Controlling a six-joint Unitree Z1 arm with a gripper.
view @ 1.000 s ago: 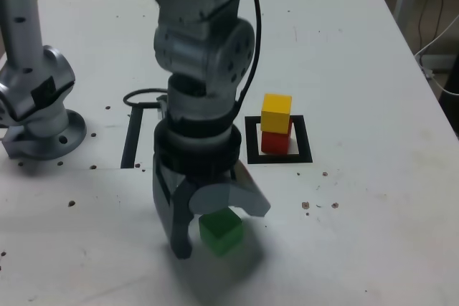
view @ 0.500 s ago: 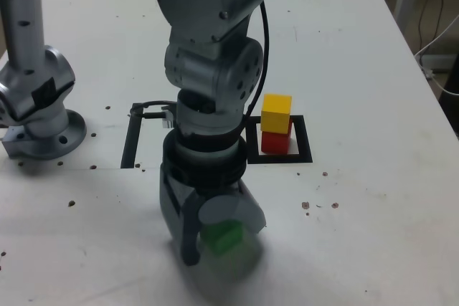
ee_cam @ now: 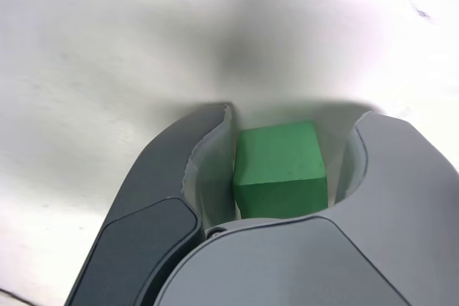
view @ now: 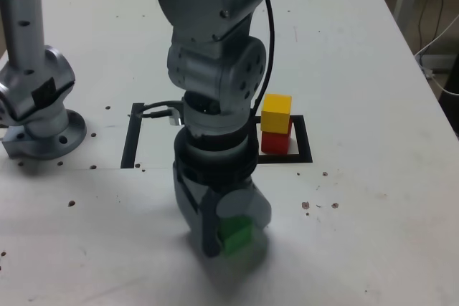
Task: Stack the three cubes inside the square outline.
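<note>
The gripper [ee_cam: 297, 114] has drawn inward around the green cube [ee_cam: 280, 166], its fingers still spread with a gap beside one, so the last block, between them, seems nearly ready to join the yellow cube [view: 277, 112] beyond.

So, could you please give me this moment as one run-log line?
gripper: around green cube, gap on one side | yellow cube: on red cube, inside square outline

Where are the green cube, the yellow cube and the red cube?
Green cube [ee_cam: 279, 154]: wrist view, its upper face, between the jaws.
Yellow cube [view: 276, 121]: exterior view, its front face.
Red cube [view: 275, 142]: exterior view, its front face, below the yellow one.
</note>
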